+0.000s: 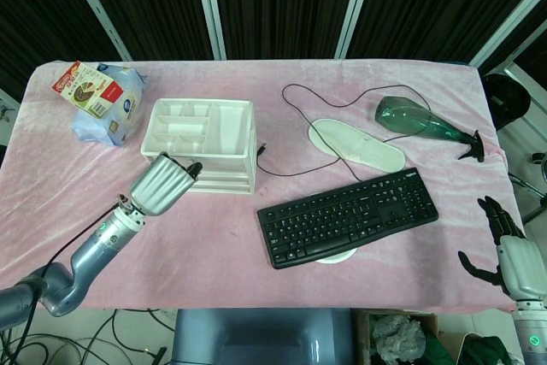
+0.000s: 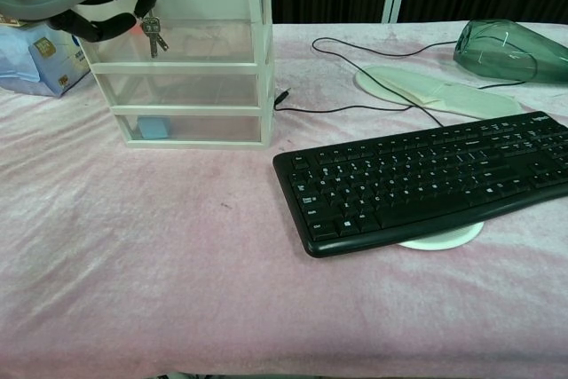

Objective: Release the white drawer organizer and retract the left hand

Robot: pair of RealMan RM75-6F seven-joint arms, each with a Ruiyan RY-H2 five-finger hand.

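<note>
The left hand (image 1: 162, 184) sits at the front left corner of the white drawer organizer (image 1: 203, 143), its dark fingers (image 2: 106, 15) curled inward. From the chest view the fingers hook in front of the top drawer, and a small bunch of keys (image 2: 149, 31) hangs just beside them; whether the keys dangle from a finger or lie inside the clear drawer cannot be told, nor whether the fingers touch the drawer front. The head view shows only the hand's ribbed silver back and hides that curl.

The right hand (image 1: 504, 250) appears only in the head view, off the table's right edge, fingers spread and holding nothing.

The organizer stands on the pink tablecloth (image 1: 214, 245) left of centre. From above its top is a tray split into compartments; from the front it shows three stacked translucent drawers in a white frame, with something blue (image 2: 153, 128) in the bottom one.

To its right lies a black keyboard (image 1: 347, 214).
</note>
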